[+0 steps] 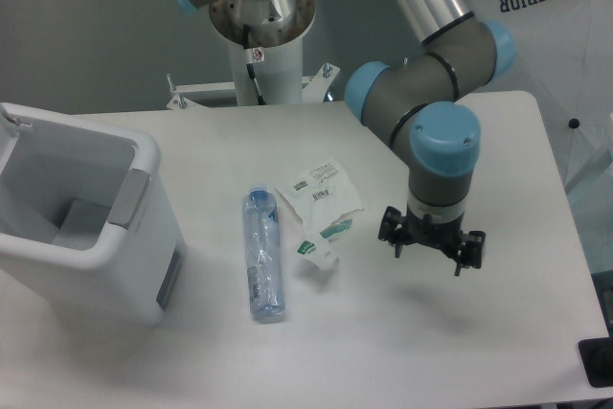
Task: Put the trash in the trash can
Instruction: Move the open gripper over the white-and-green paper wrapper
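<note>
Plastic is what we deal with all round: the crumpled white wrapper (pixel 324 208) lies on the table (pixel 450 332) just beside the bottle (pixel 262 254), on the side away from the trash can (pixel 86 227), and we take the bottle as our landmark. It lies flat, blue cap toward the arm's base, between the trash can and the wrapper. The can stands open-topped near the bottle's other side, and we see neither piece of trash in it yet.

We judge the main risk to be the wrapper itself. It is thin and springy, so a pinch that lands on a loose edge could let it slip out on the lift, or merely push it against the bottle and set that rolling. The bottle, round and smooth, could also roll away from a grip that closes off its centre. A carry that passes low could clip the thick rim of the can.

Our gripper (pixel 430 244) hangs above the table beyond the wrapper from the bottle, well apart from the bottle and near the wrapper without touching it. The wrist points straight down under the blue-capped joint, forearm sloping up and back. The two fingers stand apart, holding nothing
</note>
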